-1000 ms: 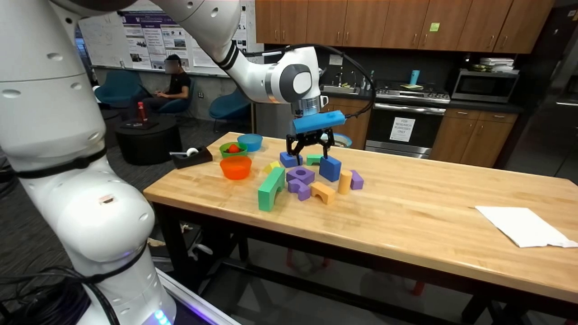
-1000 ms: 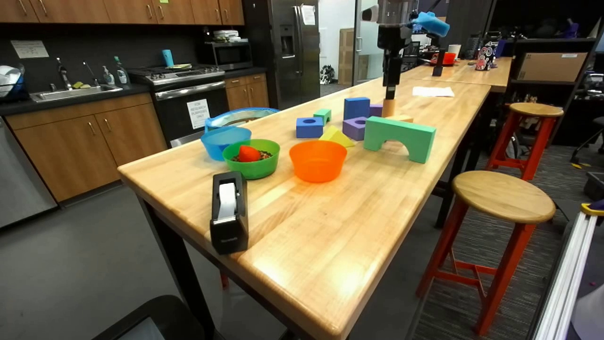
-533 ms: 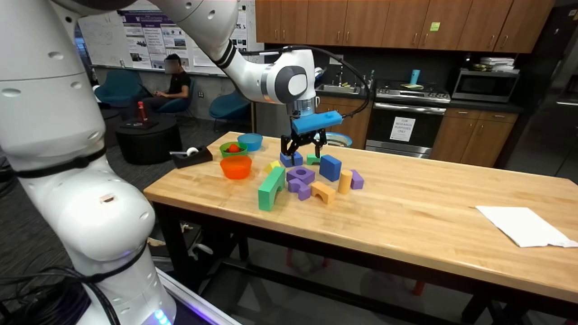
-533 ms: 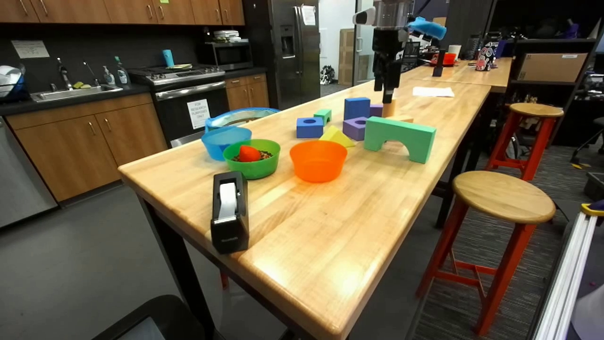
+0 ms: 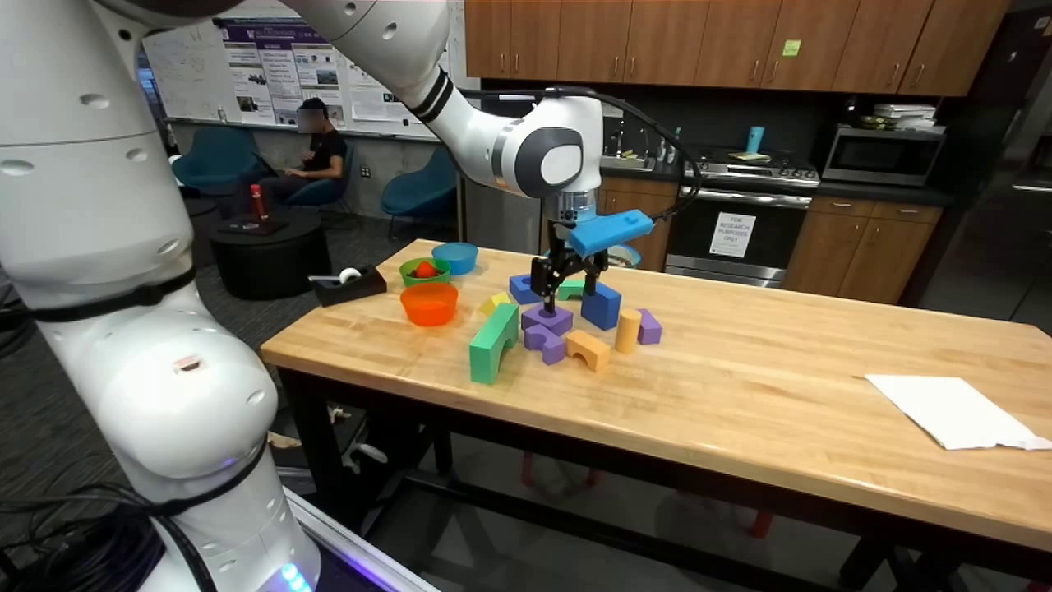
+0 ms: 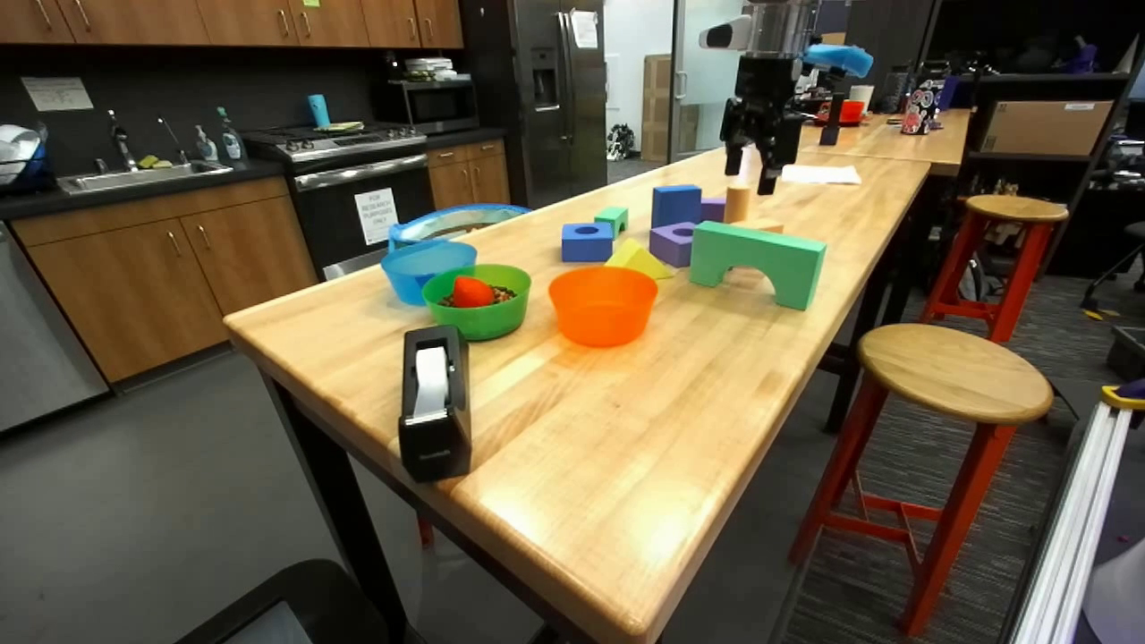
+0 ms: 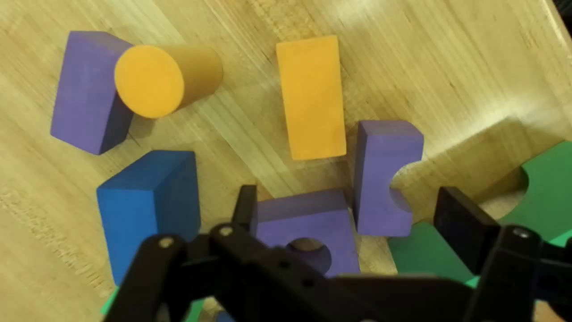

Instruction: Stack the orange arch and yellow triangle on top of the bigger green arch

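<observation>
Your tool [image 7: 351, 214] is spread wide with nothing between its fingers [image 7: 464, 228]; how high above the blocks, you can't quite read. Nearest under it is the purple block with the hole [image 7: 308, 226], then the notched purple block [image 7: 377, 179]. Drop straight down here and you'd likely strike one or both. Just past them sits the orange arch [image 7: 313, 98], feet on the tabletop [image 5: 740, 370], opening downward, probably your first pick. Watch its near end: the notched block stands just beside that corner, and a spread finger could knock it, so aim nearer the middle. The arch's long axis runs nearly up and down the wrist view, so you'd close across its narrow width, which suits you. Farther off, the bigger green arch [image 6: 759, 249] also stands opening down, nothing stacked on it, its long axis well askew of the orange one's. Set the orange arch on without turning the tool and its feet may miss that narrow top, and it would tip. The yellow triangle [image 6: 637, 259] rests peak up near the orange bowl [image 6: 604, 309], its long axis hard to tell; those sloping faces could slide out of your grip.
</observation>
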You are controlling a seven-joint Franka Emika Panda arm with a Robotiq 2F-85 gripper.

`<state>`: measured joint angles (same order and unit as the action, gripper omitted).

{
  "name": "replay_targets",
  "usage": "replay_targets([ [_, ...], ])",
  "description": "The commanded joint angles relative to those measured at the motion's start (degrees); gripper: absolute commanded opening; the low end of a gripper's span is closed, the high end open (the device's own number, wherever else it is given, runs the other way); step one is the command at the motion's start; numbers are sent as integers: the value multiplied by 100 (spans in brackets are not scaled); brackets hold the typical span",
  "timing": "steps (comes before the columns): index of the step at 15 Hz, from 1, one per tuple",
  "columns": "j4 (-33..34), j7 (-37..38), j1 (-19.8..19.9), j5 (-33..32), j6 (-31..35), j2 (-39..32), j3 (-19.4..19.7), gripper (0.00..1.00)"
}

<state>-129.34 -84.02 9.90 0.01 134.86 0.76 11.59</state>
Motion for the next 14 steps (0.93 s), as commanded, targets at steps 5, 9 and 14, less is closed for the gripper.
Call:
replay_targets([
  [5,48,-1434,245,861,85,-629,53,100],
  [9,128,-1375,310,759,63,-899,10,100],
  [14,230,-1395,379,734,79,-898,10,100],
])
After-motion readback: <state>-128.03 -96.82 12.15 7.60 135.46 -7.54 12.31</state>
